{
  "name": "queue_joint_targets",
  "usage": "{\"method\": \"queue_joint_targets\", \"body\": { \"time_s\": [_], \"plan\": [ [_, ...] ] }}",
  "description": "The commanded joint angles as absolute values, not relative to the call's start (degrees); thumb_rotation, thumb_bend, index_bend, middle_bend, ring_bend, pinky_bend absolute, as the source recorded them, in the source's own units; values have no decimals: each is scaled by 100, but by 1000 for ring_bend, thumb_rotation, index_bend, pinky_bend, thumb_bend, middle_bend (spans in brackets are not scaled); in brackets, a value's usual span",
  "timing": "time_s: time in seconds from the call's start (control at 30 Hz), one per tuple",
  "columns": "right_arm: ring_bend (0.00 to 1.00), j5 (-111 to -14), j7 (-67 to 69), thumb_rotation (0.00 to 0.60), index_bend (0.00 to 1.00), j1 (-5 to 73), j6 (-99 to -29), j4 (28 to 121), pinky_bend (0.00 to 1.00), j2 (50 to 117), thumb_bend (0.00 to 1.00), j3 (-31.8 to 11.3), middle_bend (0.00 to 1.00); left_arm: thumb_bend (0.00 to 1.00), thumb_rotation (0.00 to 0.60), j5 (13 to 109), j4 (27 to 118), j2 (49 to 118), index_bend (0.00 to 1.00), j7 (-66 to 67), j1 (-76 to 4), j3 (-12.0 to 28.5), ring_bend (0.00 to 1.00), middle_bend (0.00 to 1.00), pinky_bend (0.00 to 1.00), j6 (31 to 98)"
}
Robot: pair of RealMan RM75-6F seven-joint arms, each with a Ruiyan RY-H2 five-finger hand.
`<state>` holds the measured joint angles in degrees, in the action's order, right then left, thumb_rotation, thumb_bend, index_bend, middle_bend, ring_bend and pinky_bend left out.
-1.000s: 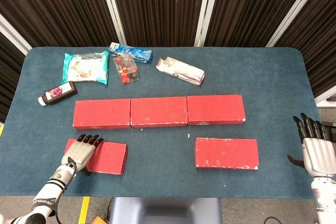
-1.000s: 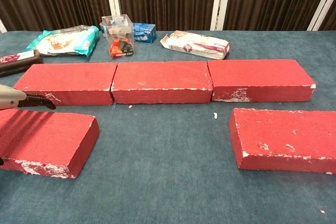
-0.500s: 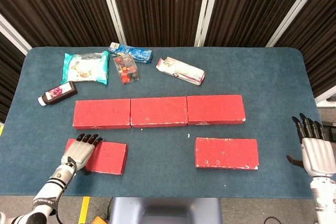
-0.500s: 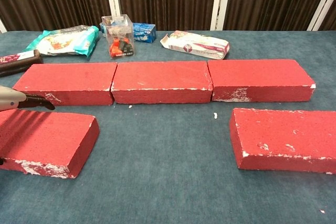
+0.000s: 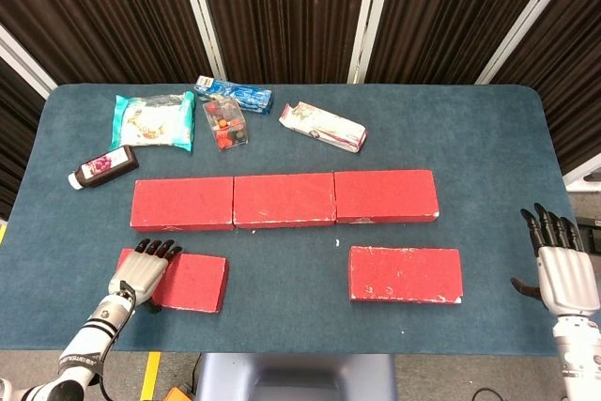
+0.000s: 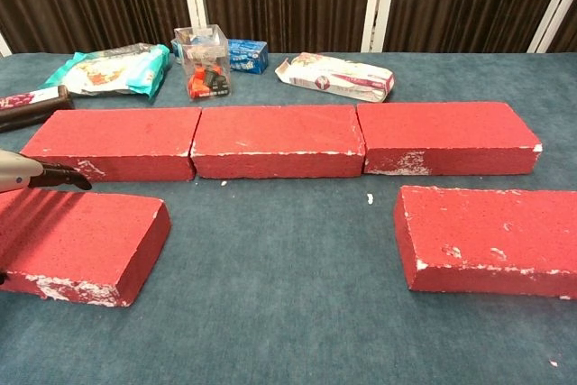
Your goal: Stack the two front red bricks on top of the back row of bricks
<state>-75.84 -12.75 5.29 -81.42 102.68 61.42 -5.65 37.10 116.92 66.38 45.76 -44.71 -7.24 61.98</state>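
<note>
Fingers [image 5: 157, 249] of the left hand [image 5: 141, 271] lie flat over the left end of the near-left red rectangular brick [image 5: 188, 281], holding nothing. Near-right red brick [image 5: 406, 274] sits apart on the blue tabletop [image 5: 282, 274]; back row of three red bricks [image 5: 284, 199] lies just beyond. Right hand [image 5: 563, 265] hovers open, fingers spread, at the right edge.

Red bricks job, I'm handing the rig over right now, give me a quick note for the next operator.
Left hand: resting on the left end of the front left brick, not lifted.
Right hand: open, fingers apart, off the table's right edge, holding nothing.
Front right brick: untouched, flat on the table.
Back row of bricks: three end to end, nothing on top.
Done: nothing stacked yet.
Left: lift both front bricks onto the back row.
</note>
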Motion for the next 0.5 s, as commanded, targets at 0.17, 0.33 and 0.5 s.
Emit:
{"method": "queue_joint_targets", "body": {
  "time_s": [0.17, 0.33, 0.5],
  "plan": [
    [0, -7571, -1280, 600, 79, 531, -8147, 10266, 0, 6148, 0, -568, 0, 0, 600, 3673, 11645, 6662, 0, 4562, -4486, -750, 0, 32, 47, 6187],
    [0, -7570, -1289, 600, 80, 538, -8136, 10269, 0, 6149, 0, -563, 0, 194, 600, 3689, 11633, 6665, 0, 4566, -4490, -769, 0, 81, 49, 6208],
    [0, -7579, -1277, 600, 80, 534, -8150, 10272, 0, 6149, 0, -561, 0, 219, 600, 3647, 11629, 6680, 0, 4594, -4508, -783, 0, 126, 54, 6224]
  ]
}}
